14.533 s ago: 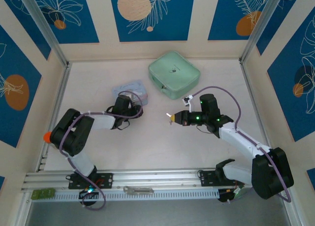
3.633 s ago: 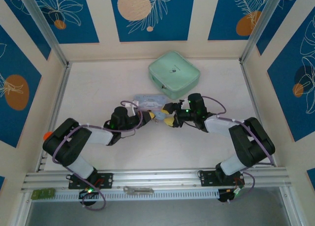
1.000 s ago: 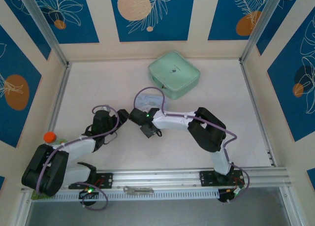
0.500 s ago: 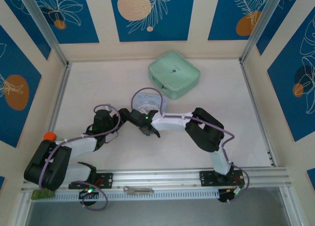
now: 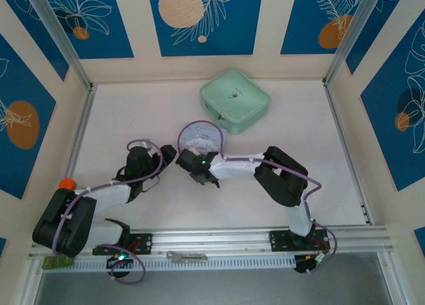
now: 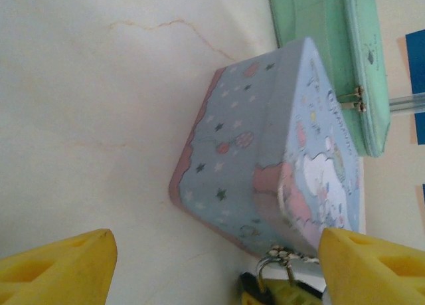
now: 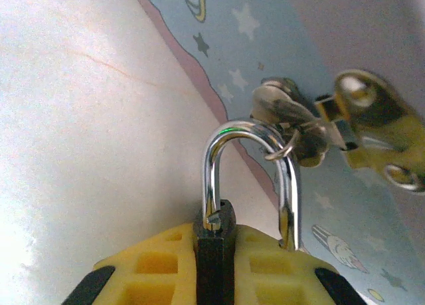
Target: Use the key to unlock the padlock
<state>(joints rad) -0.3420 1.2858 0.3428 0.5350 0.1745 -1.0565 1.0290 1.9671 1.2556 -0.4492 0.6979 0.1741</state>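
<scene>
My right gripper (image 7: 216,244) is shut on the padlock (image 7: 216,255), a small black body pinched between the yellow fingers (image 7: 149,262). Its chrome shackle (image 7: 252,129) rises to the brass hasp (image 7: 372,112) of the pale blue cartoon tin (image 7: 332,39). The notched end of the shackle's leg shows at the top of the body; whether it is latched, I cannot tell. I cannot make out the key. In the left wrist view my left gripper (image 6: 216,252) is open, with the tin (image 6: 252,152) ahead and the padlock (image 6: 265,282) low between the fingers. From above, both grippers (image 5: 166,153) (image 5: 186,159) meet beside the tin (image 5: 202,137).
A mint green zip case (image 5: 236,100) lies behind the tin, close to it (image 6: 319,26). A flat grey metal bar (image 5: 186,256) rests on the front rail. An orange cap (image 5: 64,183) sits by the left wall. Blue-patterned walls enclose the table on three sides.
My right wrist has barely moved over the last second. The left gripper is moving and stays open.
</scene>
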